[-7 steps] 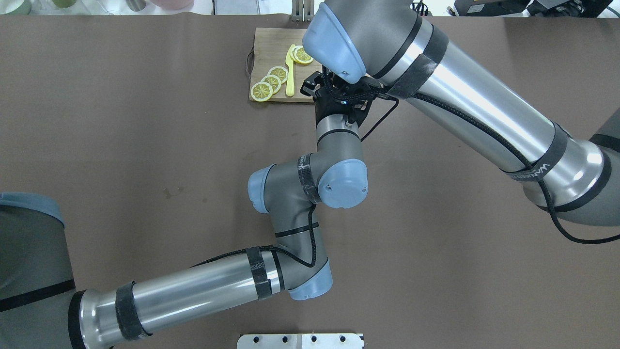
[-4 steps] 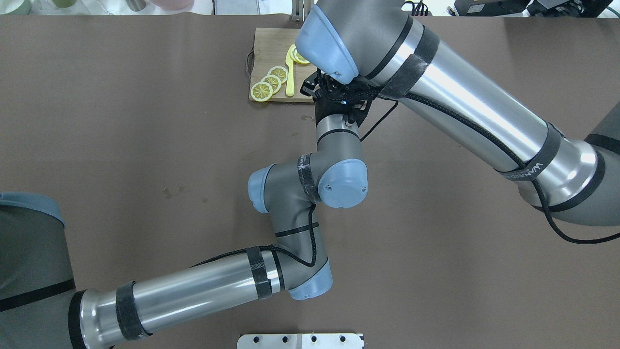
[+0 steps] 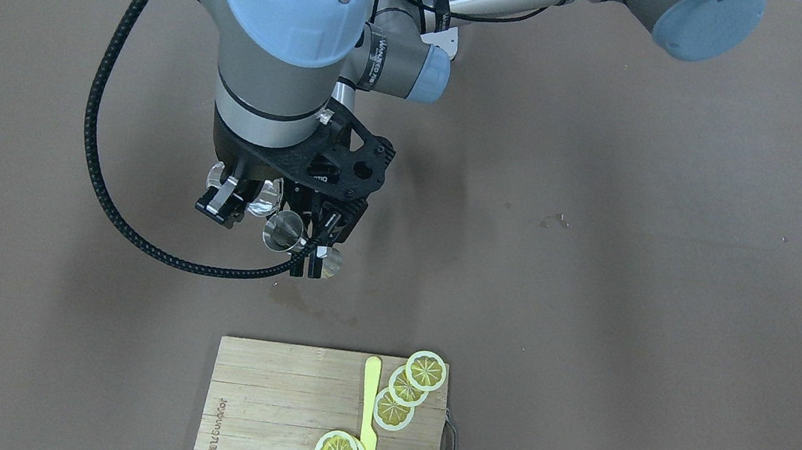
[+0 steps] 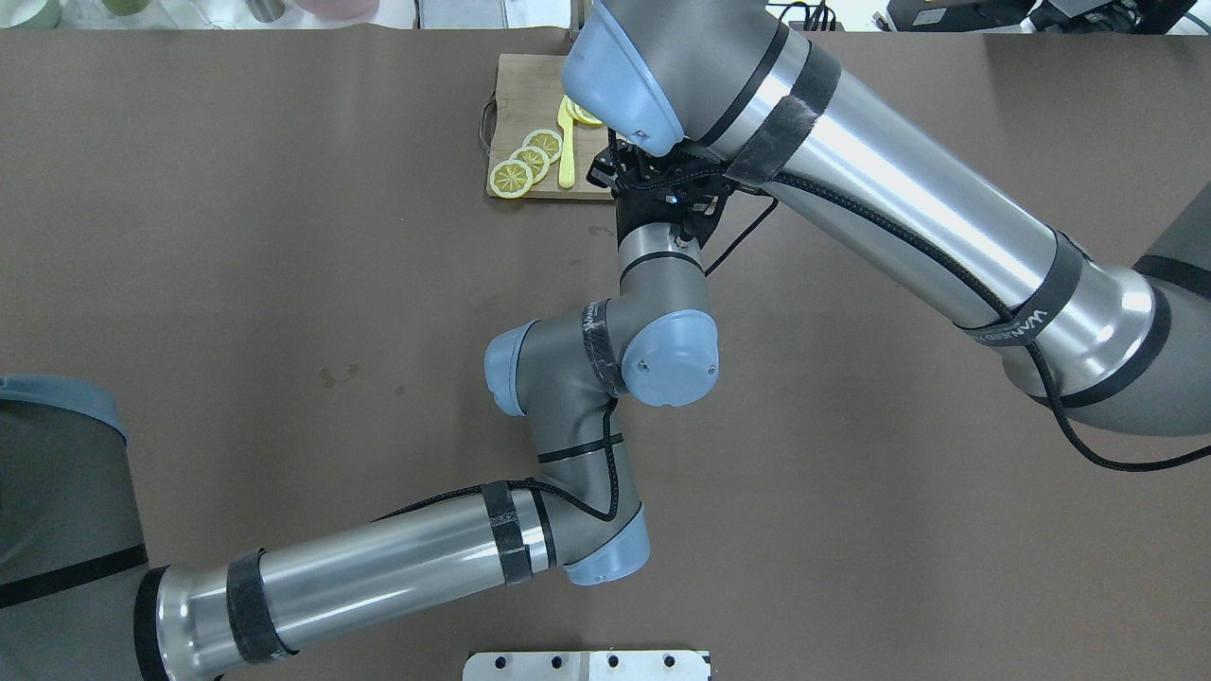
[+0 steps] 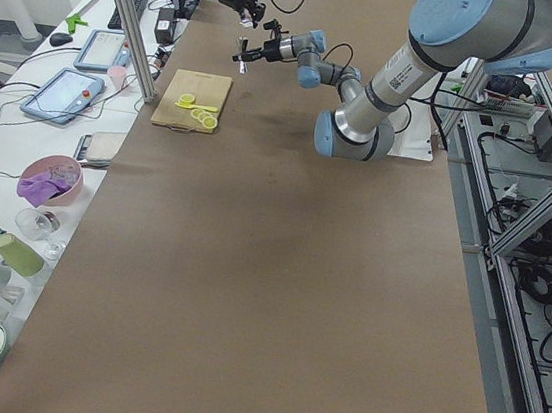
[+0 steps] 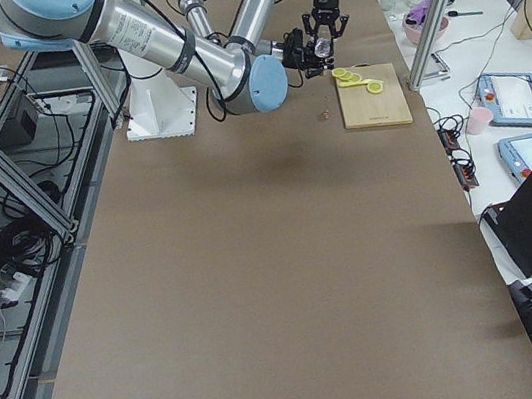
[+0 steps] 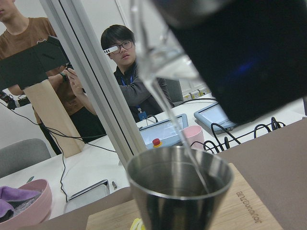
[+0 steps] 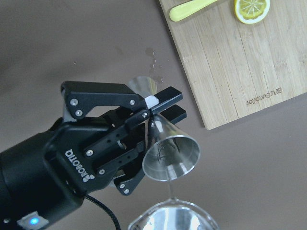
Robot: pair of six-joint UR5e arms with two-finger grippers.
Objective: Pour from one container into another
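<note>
The silver metal jigger (image 8: 170,153) stands upright in the air, my left gripper (image 8: 153,108) shut on its narrow waist. In the front-facing view the jigger (image 3: 282,230) is held just off the cutting board's near edge by the left gripper (image 3: 309,250). Right beside and slightly above it, my right gripper (image 3: 246,200) is shut on the clear glass (image 3: 265,198). In the left wrist view the glass (image 7: 163,52) is tilted over the jigger (image 7: 180,191). A thin clear stream falls from the glass's lip into the jigger's upper cone.
A bamboo cutting board (image 3: 265,410) lies close by, carrying lemon slices (image 3: 425,370) and a yellow knife (image 3: 367,409). A small wet patch (image 3: 303,305) marks the table under the grippers. Both forearms reach in from opposite sides above the table's middle. People stand beyond the far edge.
The right arm's elbow has shifted a little left and towards the board, covering more of the lemon slices. The left arm has stayed still.
</note>
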